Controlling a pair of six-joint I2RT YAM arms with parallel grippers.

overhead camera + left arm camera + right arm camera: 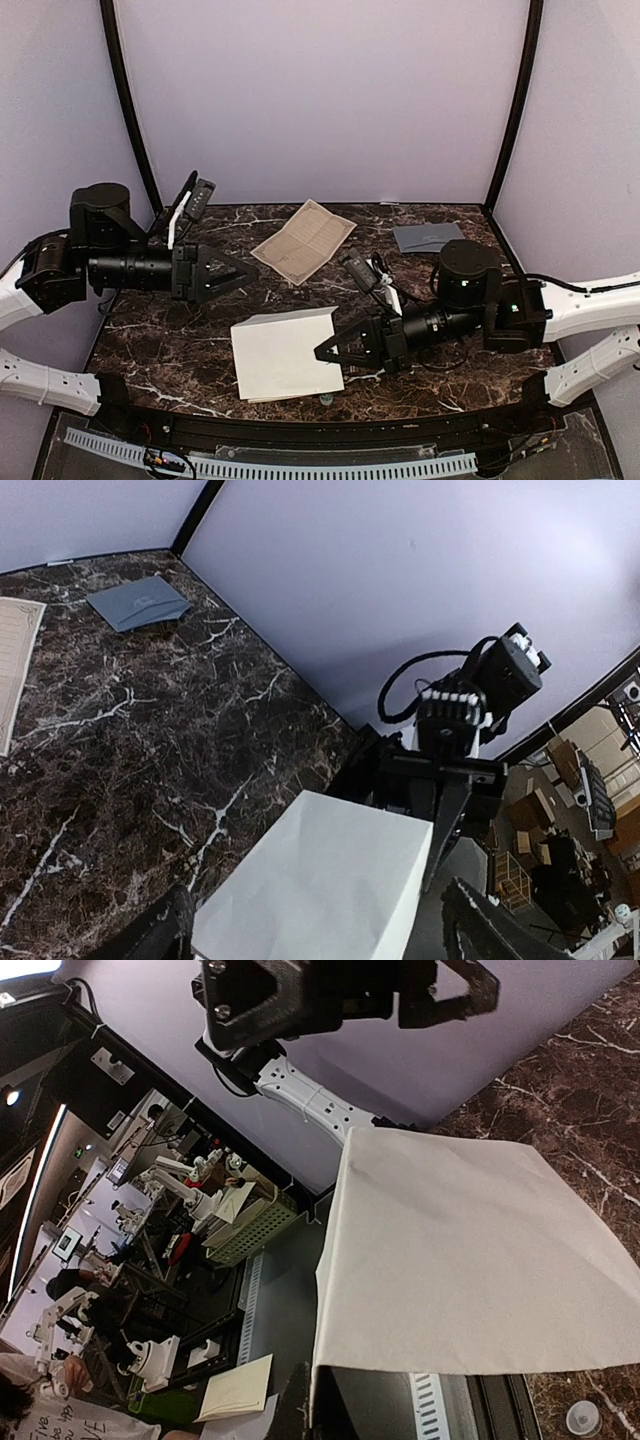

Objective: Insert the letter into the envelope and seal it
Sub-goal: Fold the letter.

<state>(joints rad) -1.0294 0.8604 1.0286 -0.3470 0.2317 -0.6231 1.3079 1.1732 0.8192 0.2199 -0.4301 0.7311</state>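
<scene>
The dark stone table (pixel 180 340) has two papers on it and a third held above it. The grey envelope (pixel 428 237) lies flat in the upper right of the table, close to the back wall. It is well apart from both arms and nothing touches it. In the left wrist view it is the small grey shape in the upper left (pixel 138 603).

The white letter (pixel 285 355) is held in the air above the bottom middle of the table, near the front edge. The right gripper (pixel 326 352) comes in from the right and its tips meet the right edge of the letter. Its jaws are squeezed tight together and they pinch that edge of the paper. In the right wrist view the letter (pixel 470 1260) fills about a quarter of the picture, on the right, right up against the camera.

The left gripper (pixel 238 272) is up and to the left of the letter, pointing to the right. Its fingers (pixel 495 930) are spread wide apart and there is nothing between them. It looks close to the letter's top left corner, but it does not touch it.

A tan sheet (pixel 303 241) with printing lies in the upper middle of the table, turned at a slant, apart from the envelope.
</scene>
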